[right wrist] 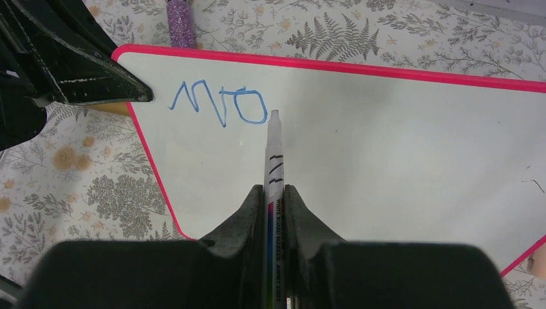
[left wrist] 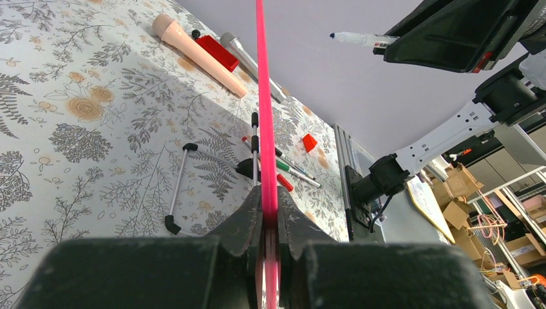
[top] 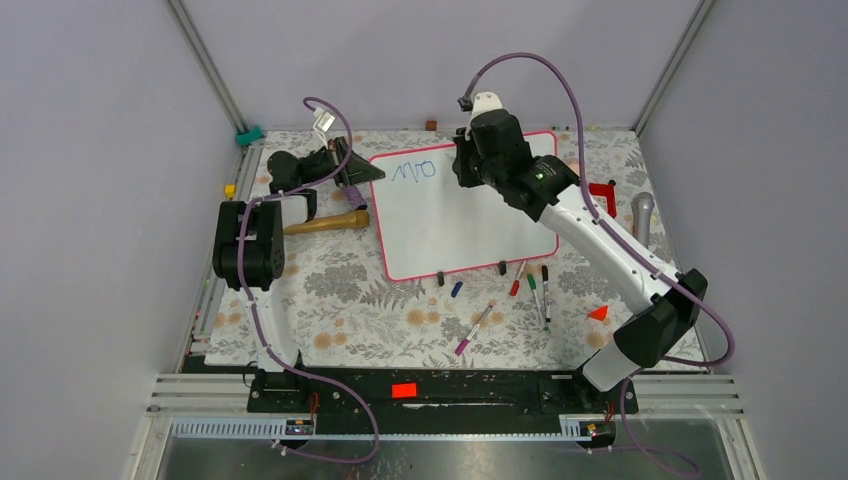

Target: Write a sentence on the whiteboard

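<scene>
Right wrist view looks down on the whiteboard [right wrist: 386, 148], where blue writing [right wrist: 219, 106] sits near one corner: a zigzag stroke followed by a closed loop, and nothing more. The right gripper [right wrist: 275, 193] is clamped on a marker [right wrist: 273, 154] that sticks out straight ahead, its tip just beside the loop; whether the tip touches the surface I cannot tell. From the top external view the whiteboard [top: 450, 220] is held skewed above the flowered cloth [top: 330, 300] at the far middle of the table, with the writing [top: 414, 170] at its far left corner and two black feet [top: 440, 278] at its near edge. The right gripper [top: 465, 165] hangs over the far edge, just right of the writing. The left gripper [top: 362, 172] meets the board at its far left corner, and in the left wrist view the left gripper [left wrist: 268, 206] is closed tight on the pink rim [left wrist: 261, 77], which runs away edge-on. A gold microphone [top: 325, 222] lies just left of the board. Loose markers [top: 535, 285] lie near the near edge, a purple-capped one [top: 472, 330] further forward, a red wedge [top: 598, 313] to their right, and a grey microphone [top: 643, 215] near the right edge of the cloth.
</scene>
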### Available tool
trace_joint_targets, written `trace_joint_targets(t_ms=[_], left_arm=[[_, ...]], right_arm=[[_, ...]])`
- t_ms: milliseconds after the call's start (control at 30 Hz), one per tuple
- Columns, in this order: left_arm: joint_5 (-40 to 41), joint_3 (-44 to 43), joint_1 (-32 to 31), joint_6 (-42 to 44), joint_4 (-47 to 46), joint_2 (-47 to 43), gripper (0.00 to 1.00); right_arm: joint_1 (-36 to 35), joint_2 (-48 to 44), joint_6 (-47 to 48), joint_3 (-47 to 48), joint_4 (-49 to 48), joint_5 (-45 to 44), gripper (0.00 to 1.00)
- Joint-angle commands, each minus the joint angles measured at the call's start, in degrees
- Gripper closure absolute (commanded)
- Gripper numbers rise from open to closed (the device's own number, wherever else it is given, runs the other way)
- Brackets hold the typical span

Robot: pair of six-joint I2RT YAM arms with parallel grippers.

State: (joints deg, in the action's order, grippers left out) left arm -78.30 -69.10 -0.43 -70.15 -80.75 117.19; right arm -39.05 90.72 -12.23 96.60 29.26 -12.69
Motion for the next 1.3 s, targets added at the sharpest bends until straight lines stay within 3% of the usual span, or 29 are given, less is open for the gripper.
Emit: trace_joint_targets(t_ms=[0,733,1267], left_arm=[[-4.59,-1.79,-1.41,-2.38,-3.69,-0.04,1.00],[-3.52,-2.72,-2.21,-4.37,-3.86,0.91,1.00],[-3.20,-2.45,-2.03,-4.73,-3.89,1.03,1.00]], right_arm=[[0.12,2.09,0.50,4.12,0.23,1.34,1.00],[0.12,11.37,0.15,15.20,10.97,-0.58,1.00],[0.12,9.14,-0.81,12.31,12.00,-1.45,1.00]])
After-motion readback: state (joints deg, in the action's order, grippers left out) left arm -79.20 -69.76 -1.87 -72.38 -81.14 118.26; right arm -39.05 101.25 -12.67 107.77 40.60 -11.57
